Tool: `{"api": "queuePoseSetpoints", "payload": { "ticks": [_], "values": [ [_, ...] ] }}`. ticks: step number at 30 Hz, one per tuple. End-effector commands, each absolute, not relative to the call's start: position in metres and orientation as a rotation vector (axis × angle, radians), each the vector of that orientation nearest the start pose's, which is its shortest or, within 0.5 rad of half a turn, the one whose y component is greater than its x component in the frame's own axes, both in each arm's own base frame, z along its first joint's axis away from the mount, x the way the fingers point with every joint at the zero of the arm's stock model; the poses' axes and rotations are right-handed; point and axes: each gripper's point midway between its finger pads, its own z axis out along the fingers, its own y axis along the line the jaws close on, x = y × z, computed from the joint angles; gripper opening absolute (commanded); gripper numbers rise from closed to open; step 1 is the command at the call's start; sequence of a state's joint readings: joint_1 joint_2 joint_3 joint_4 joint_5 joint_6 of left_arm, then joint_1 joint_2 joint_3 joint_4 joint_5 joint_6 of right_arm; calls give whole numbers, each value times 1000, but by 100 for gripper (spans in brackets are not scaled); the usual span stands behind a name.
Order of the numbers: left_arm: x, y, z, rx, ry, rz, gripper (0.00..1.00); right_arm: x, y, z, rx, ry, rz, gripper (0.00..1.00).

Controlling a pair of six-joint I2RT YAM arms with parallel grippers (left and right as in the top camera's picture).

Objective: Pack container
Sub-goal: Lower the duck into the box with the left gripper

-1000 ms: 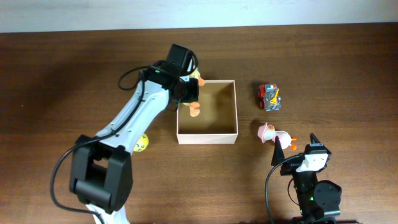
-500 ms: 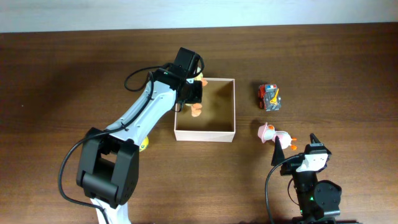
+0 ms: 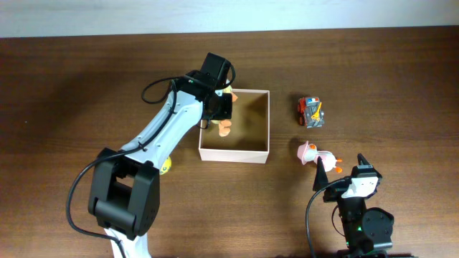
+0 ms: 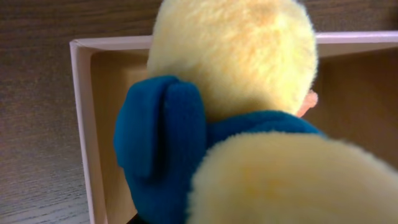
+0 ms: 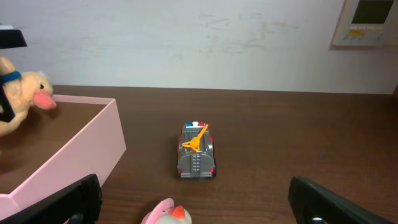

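The container (image 3: 234, 154) is a square open box with white walls and a tan inside, at mid table. My left gripper (image 3: 219, 109) is shut on a yellow plush duck (image 3: 224, 127) with a blue scarf and orange feet, and holds it over the box's left wall. In the left wrist view the plush (image 4: 249, 93) fills the frame and hides my fingers, with the box wall (image 4: 81, 124) below it. My right gripper (image 3: 361, 162) is open and empty near the front right edge. The box (image 5: 74, 162) and plush (image 5: 18, 93) also show in the right wrist view.
A red and grey toy car (image 3: 310, 112) stands right of the box, also in the right wrist view (image 5: 196, 151). A pink duck toy (image 3: 315, 156) lies just ahead of my right gripper. A yellow-green ball (image 3: 165, 166) lies by the left arm.
My left gripper has moved a little down with the plush. The box has slid slightly to the left. The right arm has not moved.
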State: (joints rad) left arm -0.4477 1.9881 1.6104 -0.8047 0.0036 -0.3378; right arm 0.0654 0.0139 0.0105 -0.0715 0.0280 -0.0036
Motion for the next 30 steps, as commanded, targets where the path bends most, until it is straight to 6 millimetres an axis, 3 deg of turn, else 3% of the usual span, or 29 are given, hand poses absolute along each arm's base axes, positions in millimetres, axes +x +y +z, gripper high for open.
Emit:
{"api": "queuePoseSetpoints", "payload": {
  "ticks": [1, 6, 30],
  "values": [
    [427, -204, 110, 143, 2738, -214, 2, 246, 9, 155, -24, 1651, 19, 99],
    [425, -190, 105, 156, 2747, -107, 2, 246, 9, 155, -24, 1651, 18, 99],
    [418, -198, 103, 209, 2771, -163, 2, 246, 9, 155, -24, 1651, 18, 99]
  ]
}}
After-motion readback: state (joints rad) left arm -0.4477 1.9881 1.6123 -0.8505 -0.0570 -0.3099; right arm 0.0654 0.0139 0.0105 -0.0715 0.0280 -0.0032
